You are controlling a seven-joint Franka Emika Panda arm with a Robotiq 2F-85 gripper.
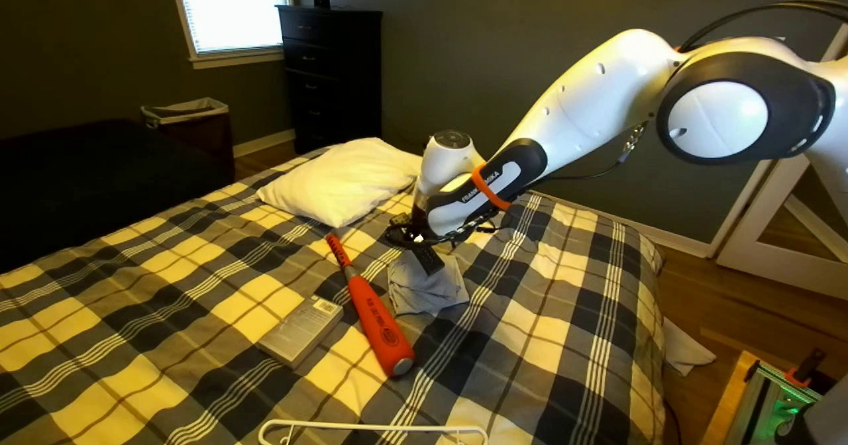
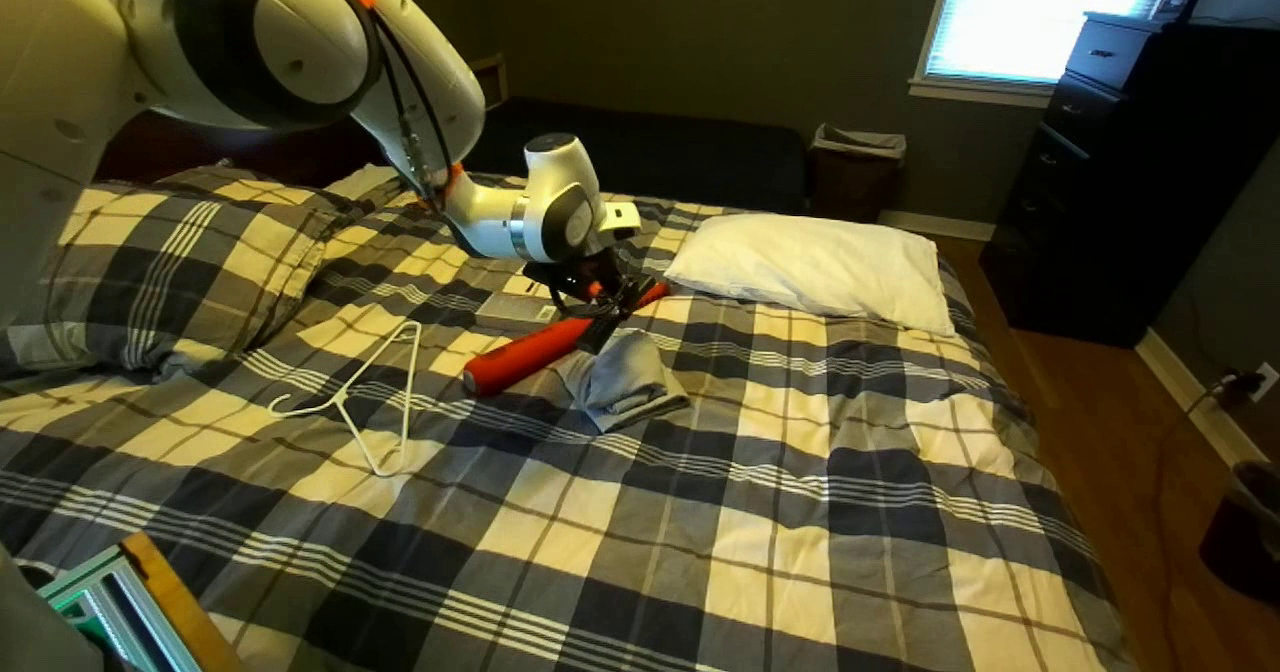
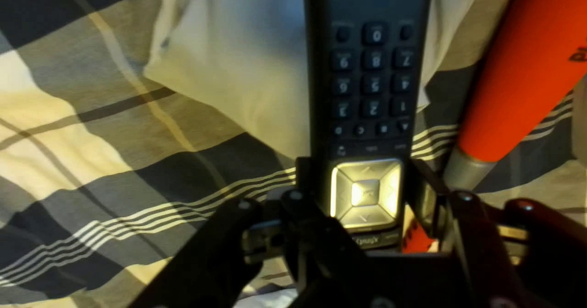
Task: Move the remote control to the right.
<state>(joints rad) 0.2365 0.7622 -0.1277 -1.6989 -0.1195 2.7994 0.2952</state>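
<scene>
Fingers (image 3: pixel 426 175) gripping the black remote control (image 3: pixel 367 115) (tilted, face showing), grey cloth (image 1: pixel 424 291) below them, red bat (image 1: pixel 362 294) near them

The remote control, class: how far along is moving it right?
Looks done: the grasp; the gripper pinches both sides of the remote control. In hand: apparently the carry, as it is held over the grey cloth. Left: probably setting it down and letting go, since it is clamped; rightward progress cannot be told.
</scene>
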